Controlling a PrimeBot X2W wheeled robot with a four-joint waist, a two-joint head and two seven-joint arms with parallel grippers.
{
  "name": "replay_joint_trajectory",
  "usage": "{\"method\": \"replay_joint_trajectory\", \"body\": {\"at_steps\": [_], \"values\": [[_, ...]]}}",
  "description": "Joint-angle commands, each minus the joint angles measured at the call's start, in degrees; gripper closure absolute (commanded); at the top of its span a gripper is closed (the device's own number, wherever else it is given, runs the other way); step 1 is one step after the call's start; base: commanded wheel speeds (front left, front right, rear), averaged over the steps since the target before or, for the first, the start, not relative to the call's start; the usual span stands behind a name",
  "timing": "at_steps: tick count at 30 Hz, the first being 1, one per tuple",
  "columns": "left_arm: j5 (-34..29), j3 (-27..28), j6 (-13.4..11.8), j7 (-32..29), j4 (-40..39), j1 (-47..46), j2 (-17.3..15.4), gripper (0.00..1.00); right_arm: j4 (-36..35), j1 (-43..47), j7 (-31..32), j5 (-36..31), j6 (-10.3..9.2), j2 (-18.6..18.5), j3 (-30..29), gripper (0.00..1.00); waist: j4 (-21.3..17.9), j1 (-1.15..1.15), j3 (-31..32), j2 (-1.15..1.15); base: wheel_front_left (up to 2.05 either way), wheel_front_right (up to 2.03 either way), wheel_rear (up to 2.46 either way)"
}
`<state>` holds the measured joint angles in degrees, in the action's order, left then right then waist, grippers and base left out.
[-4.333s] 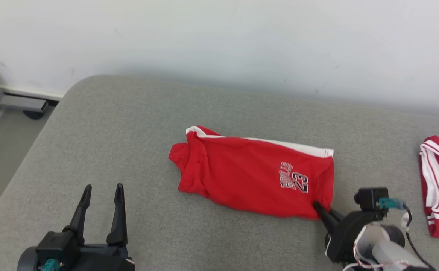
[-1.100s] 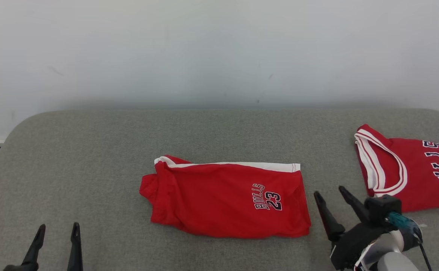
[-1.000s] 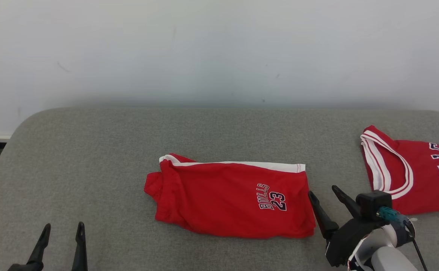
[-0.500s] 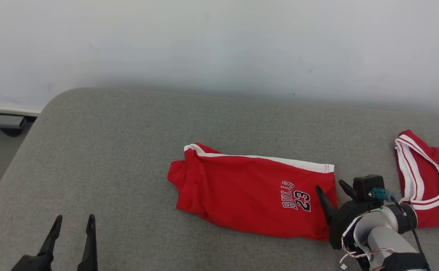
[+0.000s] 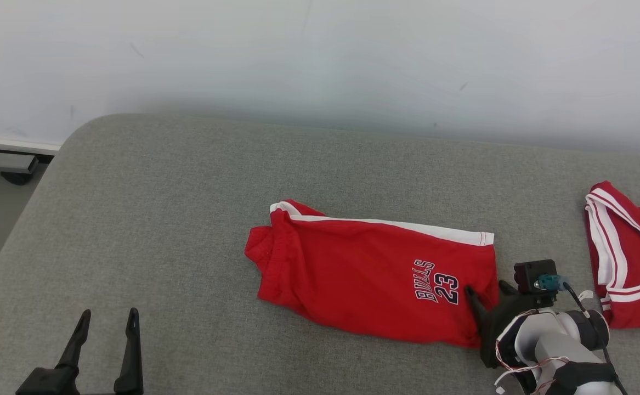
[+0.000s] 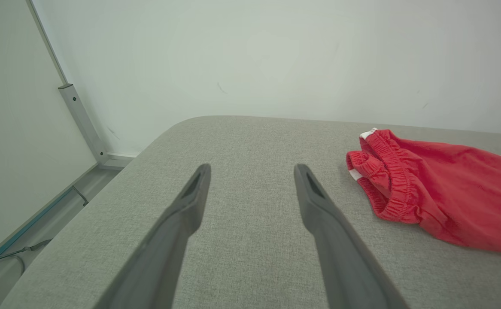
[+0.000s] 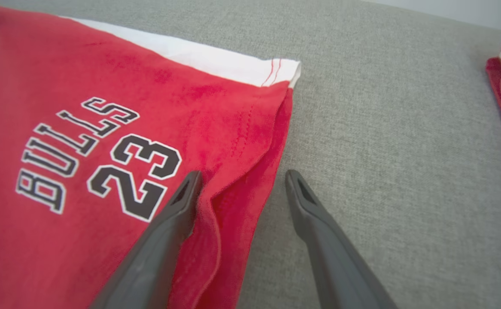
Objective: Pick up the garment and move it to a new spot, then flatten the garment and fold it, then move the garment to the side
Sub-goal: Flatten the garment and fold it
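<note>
On the grey padded surface [image 5: 188,181] the folded red Bulls shorts [image 5: 369,280] lie near the middle, with the red jersey [image 5: 627,258] well apart to the right. My right gripper [image 7: 242,174], fingers spread, straddles the shorts' hem edge (the layers gape there). If I close here I may pinch only one layer and drag the fold apart. My left gripper [image 5: 108,312] hangs open and empty.

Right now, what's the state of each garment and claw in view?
red shorts: folded, lying flat on the grey cushion, waistband end bunched, not gripped.
right claw: open, astride the shorts' hem edge.
left claw: open, empty, apart from the shorts.
red jersey: lying apart, untouched.
</note>
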<state>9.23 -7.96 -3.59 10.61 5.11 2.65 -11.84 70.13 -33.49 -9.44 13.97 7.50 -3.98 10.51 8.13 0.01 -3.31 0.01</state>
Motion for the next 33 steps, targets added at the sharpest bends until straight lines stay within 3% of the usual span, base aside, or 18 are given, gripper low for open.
{"method": "replay_joint_trajectory", "body": {"at_steps": [1,8,10,13,14,15,18,33], "values": [[0.52,-0.06,-0.22,0.14,0.23,-0.74,-0.19,0.00,0.61,-0.52,1.06,0.97,-0.04,0.23,0.24,0.00,-0.06,-0.01,0.04,-0.01,0.00,0.00,0.00],[0.78,-0.40,-0.18,0.46,0.88,-1.11,-0.47,0.00,-0.34,-0.43,4.68,6.53,-0.04,1.08,4.00,0.00,-0.08,-0.01,0.20,-0.01,0.00,0.00,0.00],[0.85,-0.56,-0.20,0.39,0.96,-1.18,-0.57,0.00,-0.95,0.27,6.56,8.97,-0.03,1.18,5.50,0.37,0.10,-0.01,0.34,-0.01,0.00,0.00,0.00],[0.89,-0.80,-0.34,0.13,1.03,-1.14,-0.66,0.00,-2.66,1.33,9.40,12.44,-0.03,1.21,8.46,0.64,0.39,-0.01,0.64,-0.01,0.00,0.00,0.00],[0.93,-0.86,-0.40,0.12,1.05,-1.04,-0.67,0.00,-2.63,1.44,10.26,13.16,-0.03,1.15,9.17,0.87,0.41,-0.01,0.78,-0.01,0.00,0.00,0.00],[0.99,-0.87,-0.35,0.08,1.08,-0.89,-0.72,0.00,-2.54,1.45,11.17,13.96,-0.04,1.12,9.76,1.00,0.43,-0.01,0.92,-0.01,0.00,0.00,0.00],[1.26,-0.85,-0.40,0.24,1.27,-0.32,-0.83,0.00,-3.29,0.96,12.24,15.99,-0.03,0.95,11.08,1.00,0.36,-0.01,1.36,-0.01,0.00,0.00,0.00],[1.80,-1.25,-1.07,0.26,0.82,0.92,-1.21,0.00,-7.43,-0.93,10.97,23.65,-0.05,-6.97,15.67,1.00,-1.14,-0.01,2.39,-0.01,0.00,0.00,0.00]]}}
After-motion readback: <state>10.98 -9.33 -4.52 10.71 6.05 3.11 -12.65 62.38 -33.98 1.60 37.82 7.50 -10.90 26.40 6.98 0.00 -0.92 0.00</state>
